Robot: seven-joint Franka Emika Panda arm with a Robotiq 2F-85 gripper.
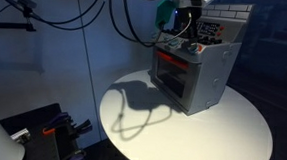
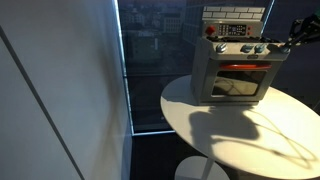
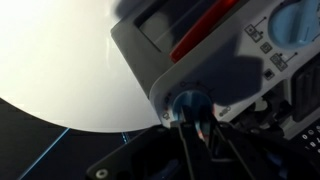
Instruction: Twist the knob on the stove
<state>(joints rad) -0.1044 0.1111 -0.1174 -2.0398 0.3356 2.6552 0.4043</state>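
The stove (image 1: 199, 73) is a small grey toy oven with a dark door window and a red door handle, standing on a round white table (image 1: 215, 140). It shows in both exterior views (image 2: 235, 72). A row of pale blue knobs (image 2: 245, 48) runs above its door. In the wrist view my gripper (image 3: 186, 118) is right at one pale blue knob (image 3: 188, 100) at the end of the stove's (image 3: 175, 35) row, with its two dark fingers closed on the knob's sides. In the exterior views the gripper (image 1: 180, 30) reaches the stove's upper front edge from above.
The table edge (image 2: 200, 135) lies close around the stove, with a drop to the floor beyond. Black cables (image 1: 47, 14) hang behind. Dark equipment (image 1: 40, 132) sits low beside the table. A glass wall (image 2: 150, 60) stands behind the stove.
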